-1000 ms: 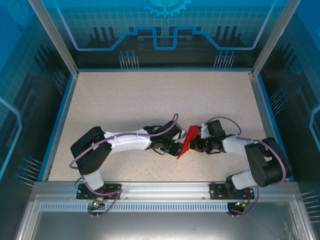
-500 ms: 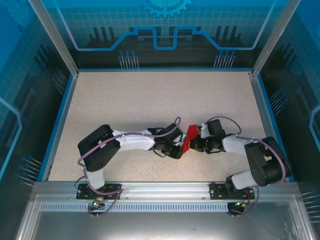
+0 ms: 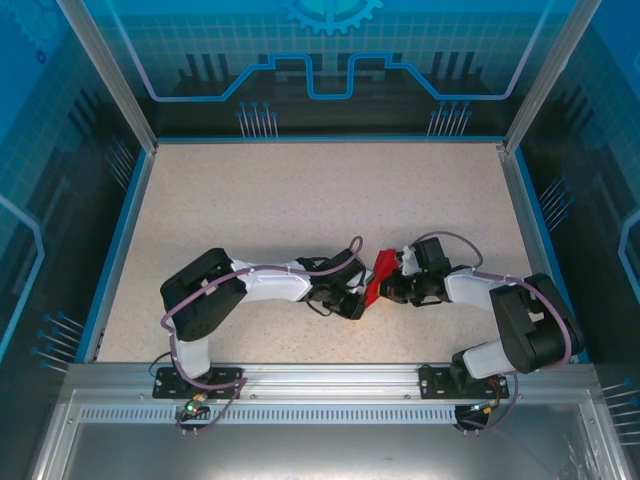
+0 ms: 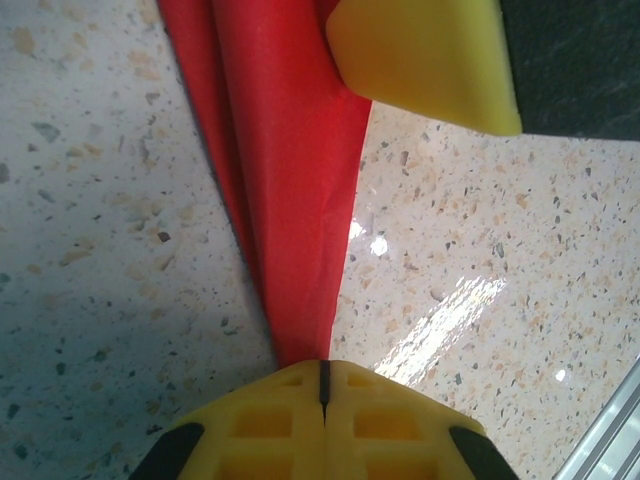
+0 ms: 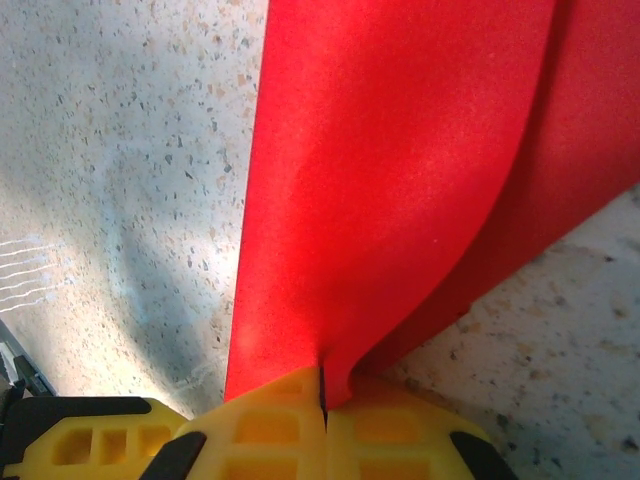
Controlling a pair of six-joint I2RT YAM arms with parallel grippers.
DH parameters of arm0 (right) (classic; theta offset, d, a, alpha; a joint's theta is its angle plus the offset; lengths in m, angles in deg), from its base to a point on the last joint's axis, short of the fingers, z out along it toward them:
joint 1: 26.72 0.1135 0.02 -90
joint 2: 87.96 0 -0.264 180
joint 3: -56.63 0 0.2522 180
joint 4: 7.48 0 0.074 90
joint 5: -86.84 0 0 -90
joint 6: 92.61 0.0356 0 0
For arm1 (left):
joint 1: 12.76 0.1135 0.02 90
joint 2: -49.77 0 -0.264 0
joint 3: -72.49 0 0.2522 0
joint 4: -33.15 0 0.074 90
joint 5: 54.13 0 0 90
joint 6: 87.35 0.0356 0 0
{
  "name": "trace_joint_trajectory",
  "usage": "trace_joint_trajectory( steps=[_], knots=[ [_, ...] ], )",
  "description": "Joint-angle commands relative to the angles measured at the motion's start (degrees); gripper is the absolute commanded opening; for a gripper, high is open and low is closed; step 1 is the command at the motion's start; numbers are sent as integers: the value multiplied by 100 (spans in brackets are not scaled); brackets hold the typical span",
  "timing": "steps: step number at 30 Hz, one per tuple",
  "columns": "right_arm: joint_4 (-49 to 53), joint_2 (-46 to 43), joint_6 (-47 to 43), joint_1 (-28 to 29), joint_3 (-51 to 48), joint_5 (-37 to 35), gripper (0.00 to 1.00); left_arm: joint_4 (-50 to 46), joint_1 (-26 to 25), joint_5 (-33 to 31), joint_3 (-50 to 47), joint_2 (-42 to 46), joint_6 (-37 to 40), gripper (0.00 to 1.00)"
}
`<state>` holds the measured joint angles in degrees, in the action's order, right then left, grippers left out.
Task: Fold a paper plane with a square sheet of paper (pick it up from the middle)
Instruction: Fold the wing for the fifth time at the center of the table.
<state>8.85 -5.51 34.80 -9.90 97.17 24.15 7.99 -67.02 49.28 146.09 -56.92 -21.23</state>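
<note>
The red square sheet of paper [image 3: 377, 273] is folded into a narrow, pointed shape like a paper plane and stands on edge between the two grippers near the table's front middle. My left gripper [image 3: 363, 298] is shut on its lower tip; in the left wrist view the paper [image 4: 290, 180] runs away from the closed fingertips [image 4: 323, 366]. My right gripper [image 3: 389, 287] is shut on the paper's side; in the right wrist view the paper [image 5: 390, 180] curves up out of its closed tips [image 5: 323, 386]. A yellow finger of the right gripper [image 4: 420, 60] touches the paper's side, partway along.
The speckled beige table [image 3: 300, 200] is bounded by a blue rim and transparent walls [image 3: 330, 60]. A metal rail [image 3: 320, 385] carries the arm bases at the near edge. Both arms are bent low, wrists meeting at the paper.
The left arm's elbow has swung to the right and its gripper has finished closing. The paper looks narrower and more upright than one second ago. The right arm has barely moved.
</note>
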Motion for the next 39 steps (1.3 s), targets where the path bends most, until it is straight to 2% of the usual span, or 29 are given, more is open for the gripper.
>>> trace_joint_trajectory(
  steps=[1,11,19,33,39],
  knots=[
    [214,-94,-84,-66,150,-75,0,-150,-32,36,-163,-176,146,3],
    [420,-134,-224,-18,384,-17,0,-223,-32,-216,-280,-168,309,2],
    [487,153,-321,-12,582,-124,0,-222,-32,-264,-331,-188,394,1],
    [771,582,-409,-29,670,-435,0,-257,-14,-150,-151,-42,405,3],
    [909,710,-453,-28,705,-595,0,-219,19,-13,35,192,336,6]
  ],
)
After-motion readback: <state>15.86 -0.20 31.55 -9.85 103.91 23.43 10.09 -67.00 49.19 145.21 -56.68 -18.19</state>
